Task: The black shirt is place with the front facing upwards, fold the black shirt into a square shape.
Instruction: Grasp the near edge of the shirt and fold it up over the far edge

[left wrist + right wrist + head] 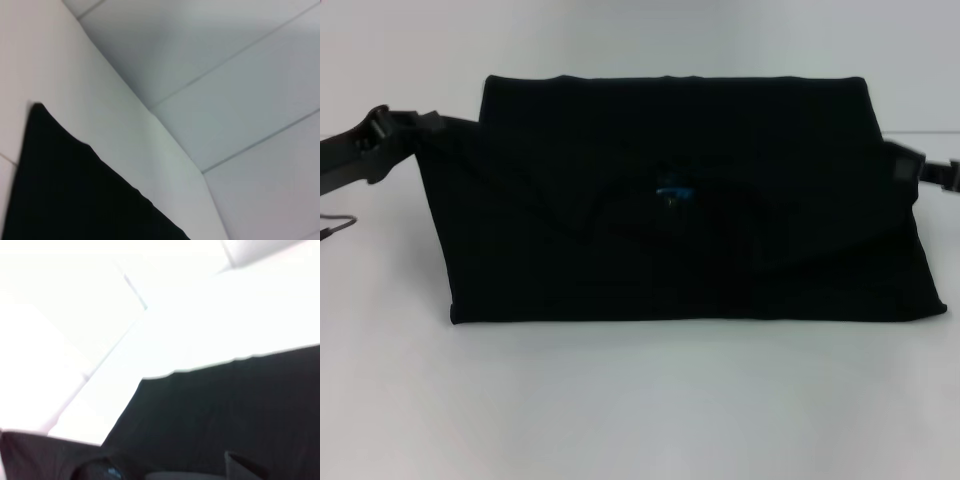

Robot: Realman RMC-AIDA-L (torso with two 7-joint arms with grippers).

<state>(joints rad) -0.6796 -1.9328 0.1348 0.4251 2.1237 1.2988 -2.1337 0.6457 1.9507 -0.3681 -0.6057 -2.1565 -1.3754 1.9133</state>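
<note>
Black shirt: the black shirt point(690, 200) is lying on the white table point(640, 410) as a wide folded band, its near edge resting flat and its far edge too, with an upper layer appearing to be held up off the surface; a small teal label point(672, 192) is showing near the middle.
Left gripper: the left gripper point(420, 125) is sitting at the shirt's upper left corner, touching the cloth; its fingers are most likely pinching the fabric.
Right gripper: the right gripper point(905, 165) is sitting at the shirt's right edge, partly hidden behind the cloth; it is most likely pinching the fabric too.
Step in hand: judging by the lifted upper layer, a lengthwise fold is being carried over, both arms working together.
Next move: it is probably calling for both corners travelling evenly toward the far edge and lying flush, then a crosswise fold, since the band is looking too wide for a square.
Surroundings: nothing is standing in the way on the table; a thin wire-like thing point(338, 224) is lying beside the left arm.
</note>
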